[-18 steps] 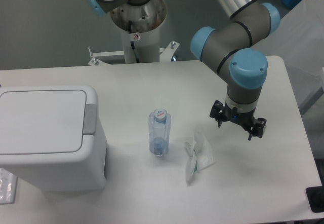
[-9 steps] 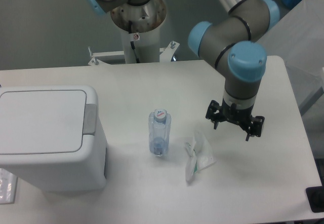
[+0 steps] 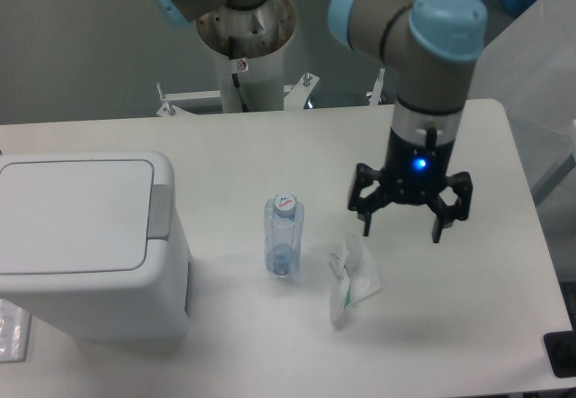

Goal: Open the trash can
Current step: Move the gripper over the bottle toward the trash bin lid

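Even, fairly bright light falls from above with a cool bluish cast. The white bench (image 3: 270, 146) looks slightly washed out. Shadows are soft (darkest beside the trash can (image 3: 90, 245)). The whole picture is mildly grainy, with no strong glare.

Clear plastic bottle (image 3: 283, 236) upright on the white table (image 3: 270, 146), crumpled plastic wrapper (image 3: 353, 276) just beside.

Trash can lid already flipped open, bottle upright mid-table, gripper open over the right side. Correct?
Not quite: the trash can lid is shut, lying flat, as the fixed camera shows. The rest holds: the bottle stands upright mid-table and the gripper is open over the right side.
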